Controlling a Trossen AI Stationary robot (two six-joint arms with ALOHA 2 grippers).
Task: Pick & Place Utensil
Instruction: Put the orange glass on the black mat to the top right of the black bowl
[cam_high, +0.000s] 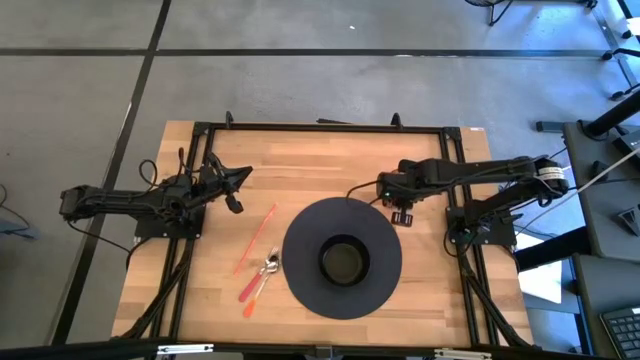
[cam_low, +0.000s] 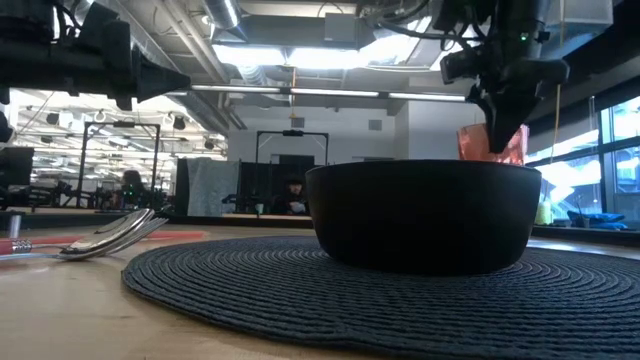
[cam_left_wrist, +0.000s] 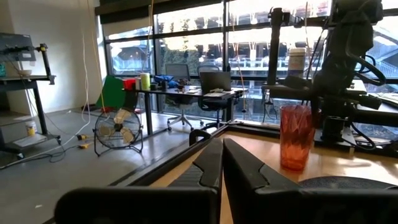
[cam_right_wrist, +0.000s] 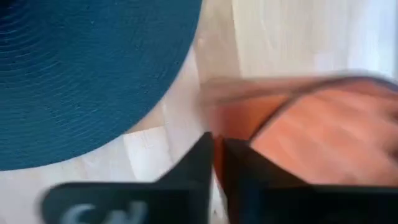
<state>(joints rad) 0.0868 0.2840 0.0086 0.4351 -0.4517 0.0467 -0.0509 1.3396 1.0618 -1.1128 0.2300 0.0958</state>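
A spoon and fork with orange handles lie on the wooden table, left of a dark round placemat; in the low view their heads rest at the mat's edge. A thin orange stick lies beside them. A dark bowl stands on the mat. My right gripper is at the mat's far right edge, shut on a translucent orange cup. My left gripper hovers shut over the table's left part, well above the utensils. My right gripper comes from above, pointing down, onto the orange cup's rim. The cup's wall sits between the two fingers, one inside and one outside. The cup stays upright, with its base at table level in the left wrist view.
The bowl and mat fill the table's middle. Bare wood lies along the far side between the two arms. A black frame borders the table. Desks, chairs and a floor fan stand in the room beyond.
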